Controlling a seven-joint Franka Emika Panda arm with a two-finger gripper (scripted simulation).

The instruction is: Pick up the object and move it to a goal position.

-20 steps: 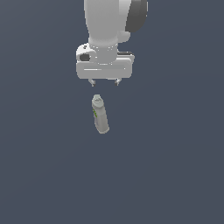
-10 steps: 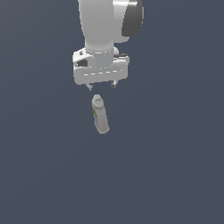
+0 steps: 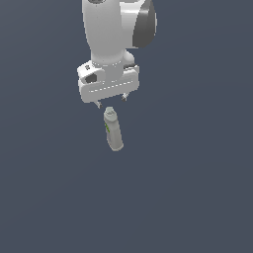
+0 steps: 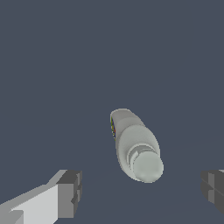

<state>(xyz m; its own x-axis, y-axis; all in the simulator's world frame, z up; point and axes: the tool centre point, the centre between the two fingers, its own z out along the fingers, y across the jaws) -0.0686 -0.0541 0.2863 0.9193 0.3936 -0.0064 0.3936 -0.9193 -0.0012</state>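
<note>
**A:** What's changed over the last second?

**B:** The arm (image 3: pixel 116 29) has shifted toward the exterior view's left and come down a little, so the gripper (image 3: pixel 111 101) now sits nearer the cap end of the bottle (image 3: pixel 113 129). The bottle itself hasn't budged.

**A:** Start close in, then. What does the wrist view give you?

**B:** Nearest are the two fingers: one pale with a dark pad (image 4: pixel 70 194), the other only a dark pad (image 4: pixel 214 190) at the frame's edge. The jaws stand wide apart, with nothing between them. The gripper (image 4: pixel 142 192) is holding nothing.

**A:** And the bottle?

**B:** Just beyond the fingers in the wrist view, the bottle (image 4: pixel 133 146) stands upright on the dark grey-blue floor (image 4: pixel 52 65). Its rounded cap points toward the camera and its body runs away from it. A sliver of green label shows along one flank. It stands between the two pads' lines, nearer the pale finger than the other.

**A:** Is anything touching it?

**B:** No. In the exterior view the fingertips hang just above the cap end, clear of it. The bottle's base rests on the floor.

**A:** Farther back?

**B:** Only the floor (image 3: pixel 197 173), plain and even.
</note>
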